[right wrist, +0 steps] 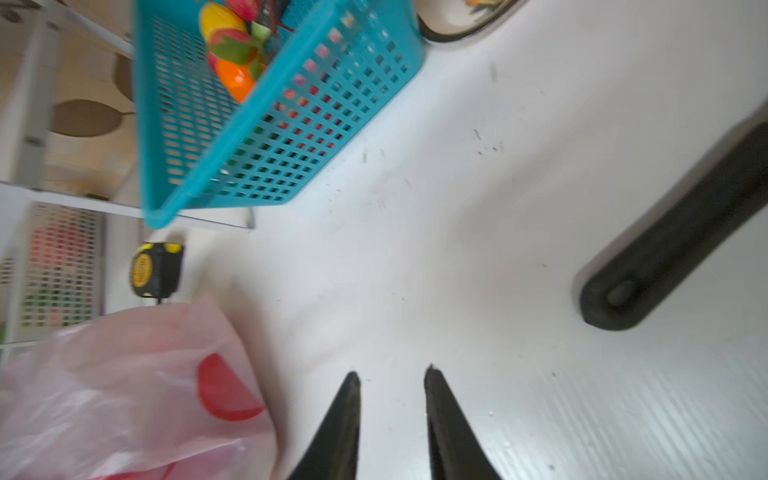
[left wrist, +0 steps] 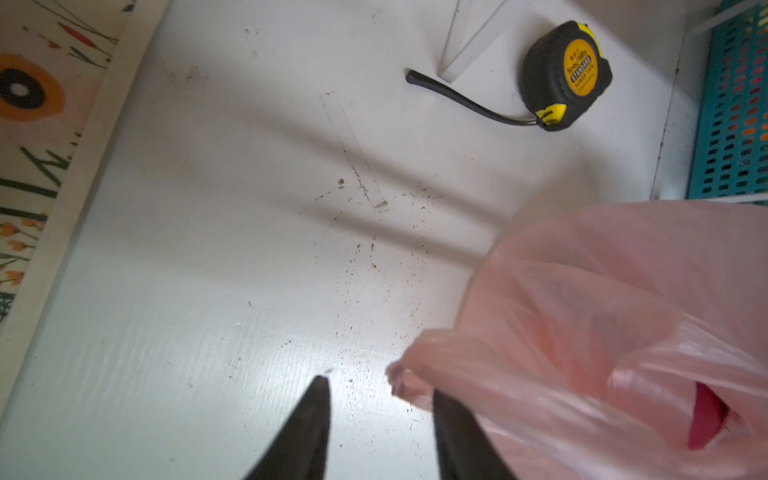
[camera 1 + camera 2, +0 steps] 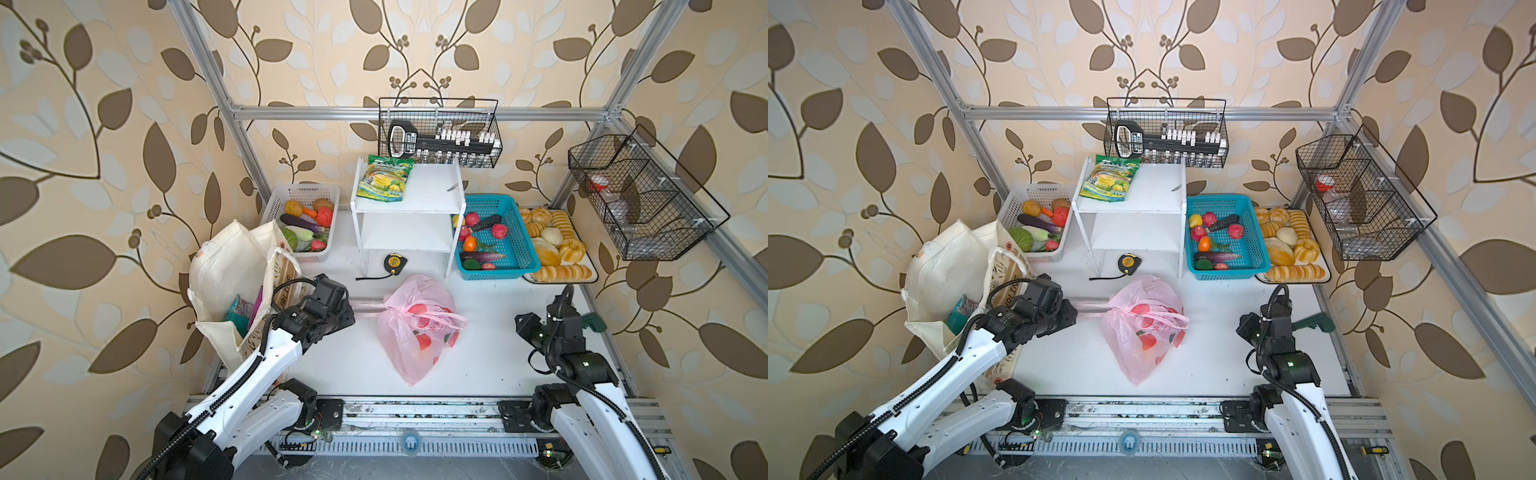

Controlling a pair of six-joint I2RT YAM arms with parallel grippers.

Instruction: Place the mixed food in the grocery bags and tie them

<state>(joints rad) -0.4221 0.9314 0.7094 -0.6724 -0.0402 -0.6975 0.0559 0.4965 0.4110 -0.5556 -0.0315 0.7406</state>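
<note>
1. Left fingers (image 2: 307, 428): released, with an open gap and bare tabletop (image 2: 208, 291) between them. In the left wrist view, the loose end of one handle of the pink bag (image 2: 602, 332) lies against one finger; it is not gripped.

2. Right fingers (image 1: 340, 424): released, nothing between them. They stand over bare tabletop, apart from the pink bag, which lies to one side in the right wrist view.

3. Pink bag (image 3: 411, 332): lies on its side at mid-tabletop in both top views, between the two arms. The handles are gathered at its top. One strand points toward the left arm and one loop toward the right arm. Red shapes show through the film; whether they are print or fruit cannot be told.

4. Tote (image 3: 224, 266): stands at the left edge of the tabletop, mouth open, just beside the left arm. A teal packet (image 3: 237, 318) and a purple packet (image 3: 257, 305) stand inside it.

5. Teal basket (image 3: 519, 232): sits at the rear right and holds toy fruits, including a red one (image 3: 498, 231) and an orange one (image 3: 469, 244).

6. Tape measure (image 3: 395, 264): lies behind the pink bag, in front of the shelf (image 3: 428, 187).
</note>
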